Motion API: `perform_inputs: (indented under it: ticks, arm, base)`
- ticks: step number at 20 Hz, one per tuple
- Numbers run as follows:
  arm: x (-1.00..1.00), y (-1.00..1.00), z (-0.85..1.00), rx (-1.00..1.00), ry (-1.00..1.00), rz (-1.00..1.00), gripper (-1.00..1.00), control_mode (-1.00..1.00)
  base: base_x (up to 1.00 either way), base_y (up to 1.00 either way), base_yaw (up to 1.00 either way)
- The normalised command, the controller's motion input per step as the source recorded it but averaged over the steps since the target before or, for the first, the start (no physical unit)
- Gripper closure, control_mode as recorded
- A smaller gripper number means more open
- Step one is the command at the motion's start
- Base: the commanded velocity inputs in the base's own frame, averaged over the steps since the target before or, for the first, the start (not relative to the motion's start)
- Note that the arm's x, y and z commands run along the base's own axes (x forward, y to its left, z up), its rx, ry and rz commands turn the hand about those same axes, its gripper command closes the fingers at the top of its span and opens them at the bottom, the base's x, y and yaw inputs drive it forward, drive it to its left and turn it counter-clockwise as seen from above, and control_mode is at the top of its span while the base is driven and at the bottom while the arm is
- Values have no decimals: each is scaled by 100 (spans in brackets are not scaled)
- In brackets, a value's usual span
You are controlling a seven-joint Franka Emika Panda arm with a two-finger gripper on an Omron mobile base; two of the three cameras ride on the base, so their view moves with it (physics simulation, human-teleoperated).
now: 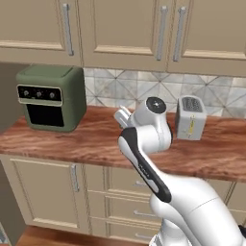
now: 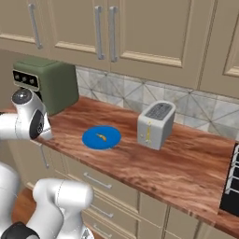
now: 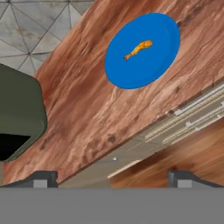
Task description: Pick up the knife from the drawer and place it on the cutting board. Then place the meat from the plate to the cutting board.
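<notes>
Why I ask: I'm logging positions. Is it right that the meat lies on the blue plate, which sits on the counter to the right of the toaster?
Not quite: the meat does lie on the blue plate on the counter, but the right base view shows the plate left of the toaster.

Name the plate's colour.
Bright blue plate; the hand view shows it best.

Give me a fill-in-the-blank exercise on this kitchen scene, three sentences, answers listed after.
1. The meat lies on a round plate whose colour is ____.
2. On the wooden counter, the silver toaster stands to the ____ of the plate in the right base view.
3. The hand has its fingertips spread wide apart, so it is ____.

Missing words: blue; right; open
</notes>
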Motion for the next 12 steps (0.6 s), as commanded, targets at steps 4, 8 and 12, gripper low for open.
perform_inputs:
  ticks: [4, 8, 12]
  arm:
    - [0, 0, 0, 0, 0, 0, -100, 100]
    - [0, 0, 0, 0, 0, 0, -100, 100]
    - [0, 0, 0, 0, 0, 0, -100, 100]
  base:
    - [36, 22, -21]
    - [31, 22, -23]
    - [35, 22, -25]
